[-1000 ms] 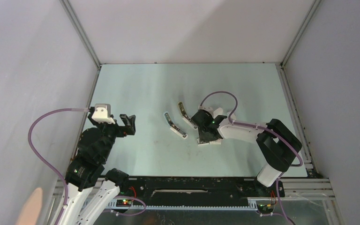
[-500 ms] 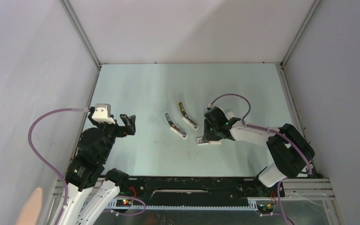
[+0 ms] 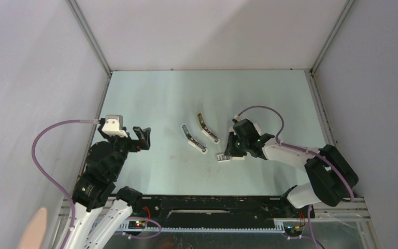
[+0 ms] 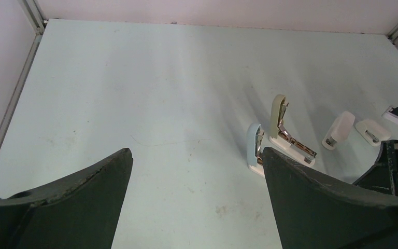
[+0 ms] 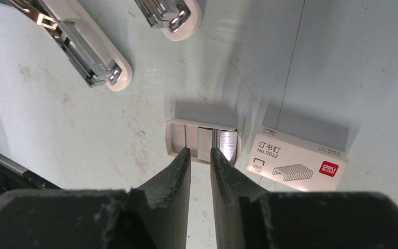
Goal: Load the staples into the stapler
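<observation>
Because a strip likely needs pinching from above, the right claw (image 5: 199, 151) hangs over the staples (image 5: 202, 136) on the surface (image 5: 316, 62) beside the white box (image 5: 296, 160), jaws narrowly parted and empty; the left claw (image 4: 197, 155) gapes, idle.

The table (image 3: 150, 98) bears a blue stapler (image 4: 253, 142), cream stapler (image 4: 278, 111), staples (image 5: 203, 137), white box (image 5: 296, 160).

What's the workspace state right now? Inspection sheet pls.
Surface: table pale green, scuffed and stained.
Job's things: blue stapler and beige stapler, both hinged open, mid-table; staples lying flat nearby.
Clutter: white box beside the staples.
Grippers: left gripper wide open, empty, apart from everything; right gripper at a narrow gap over the staples.
Cables: left cable and right cable, purple, off the table.
Surroundings: plain walls, metal frame.
</observation>
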Controlling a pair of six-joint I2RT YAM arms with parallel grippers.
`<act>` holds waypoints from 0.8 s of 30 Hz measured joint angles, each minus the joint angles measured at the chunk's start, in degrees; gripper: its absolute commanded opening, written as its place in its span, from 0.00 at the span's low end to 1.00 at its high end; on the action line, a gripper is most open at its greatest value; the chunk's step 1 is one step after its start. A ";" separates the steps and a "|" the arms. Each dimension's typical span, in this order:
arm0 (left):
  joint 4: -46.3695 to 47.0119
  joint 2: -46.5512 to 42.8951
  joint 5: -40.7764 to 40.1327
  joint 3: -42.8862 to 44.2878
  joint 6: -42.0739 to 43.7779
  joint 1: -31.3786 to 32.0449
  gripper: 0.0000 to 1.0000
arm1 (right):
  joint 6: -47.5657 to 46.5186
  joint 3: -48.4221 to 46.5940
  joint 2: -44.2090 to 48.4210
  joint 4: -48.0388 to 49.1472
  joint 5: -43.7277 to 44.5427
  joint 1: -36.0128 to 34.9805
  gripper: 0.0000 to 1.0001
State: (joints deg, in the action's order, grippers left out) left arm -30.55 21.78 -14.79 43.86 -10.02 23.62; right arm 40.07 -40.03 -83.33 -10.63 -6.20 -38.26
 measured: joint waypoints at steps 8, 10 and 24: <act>0.02 -0.09 0.00 0.00 0.00 0.04 0.98 | -1.27 -2.27 2.16 -5.51 6.38 -3.93 0.25; 0.02 -0.09 0.02 0.00 0.00 0.04 0.98 | -1.49 -4.74 1.14 -8.22 9.18 -5.90 0.26; 0.02 -0.09 0.02 0.00 0.00 0.04 0.98 | -1.51 -17.66 -11.45 -18.97 21.44 -12.96 0.30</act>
State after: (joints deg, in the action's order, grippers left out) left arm -30.52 21.69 -14.76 43.86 -10.02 23.66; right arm 38.57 -57.69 -94.78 -29.61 15.25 -51.22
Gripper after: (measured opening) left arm 0.985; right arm 0.297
